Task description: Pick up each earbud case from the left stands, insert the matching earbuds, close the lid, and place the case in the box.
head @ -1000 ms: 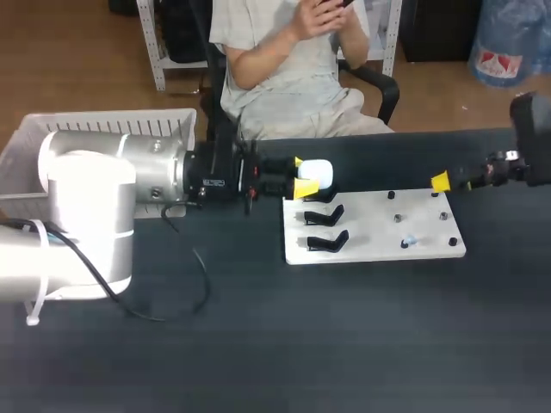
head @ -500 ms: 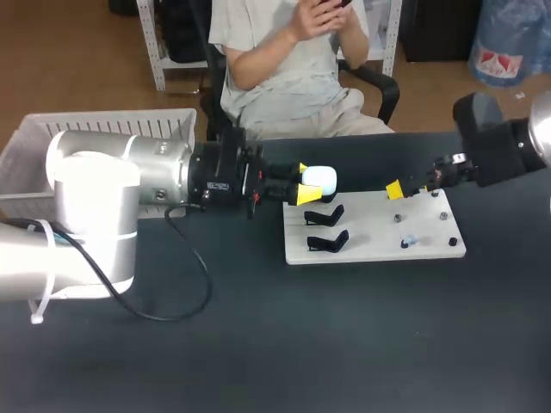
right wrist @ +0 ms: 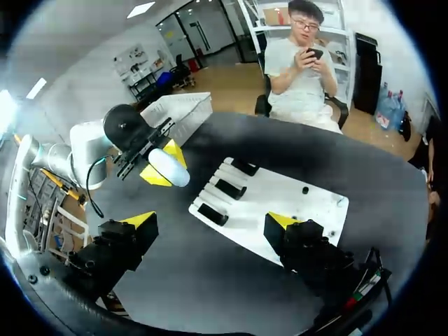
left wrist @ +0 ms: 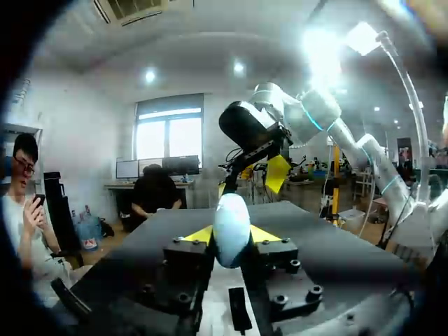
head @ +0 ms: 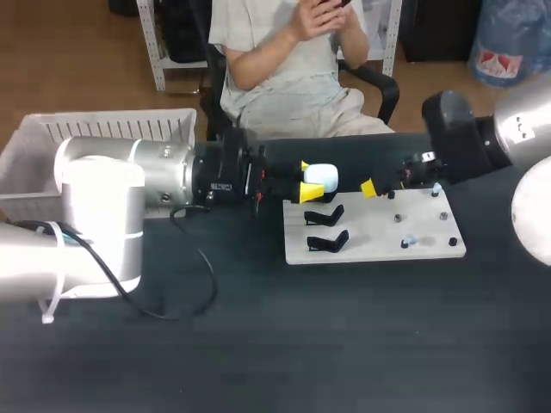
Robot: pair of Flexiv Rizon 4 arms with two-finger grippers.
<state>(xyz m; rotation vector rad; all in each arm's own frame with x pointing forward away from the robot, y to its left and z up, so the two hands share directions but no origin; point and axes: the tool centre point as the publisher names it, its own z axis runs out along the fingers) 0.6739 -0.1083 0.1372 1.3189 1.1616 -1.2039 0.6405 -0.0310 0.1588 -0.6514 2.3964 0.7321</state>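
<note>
My left gripper (head: 306, 178) is shut on a white earbud case (head: 320, 176), held just above the far end of the row of black stands (head: 325, 228) on the white board (head: 370, 234). In the left wrist view the case (left wrist: 231, 220) sits upright between the yellow tips. My right gripper (head: 373, 187) hovers open over the board's far edge, a short way right of the case, and shows ahead of it (left wrist: 262, 171). The right wrist view looks down past its wide-apart fingers at the held case (right wrist: 168, 168) and the stands (right wrist: 227, 187). Small pegs with earbuds (head: 408, 242) dot the board's right half.
A white slatted basket (head: 112, 125) stands at the table's back left, behind my left arm. A black cable (head: 202, 275) from that arm loops onto the dark tabletop. A person sits behind the table's far edge without touching it.
My right arm has swung left from the board's right end to near the held case. The left gripper with the case has barely moved.
</note>
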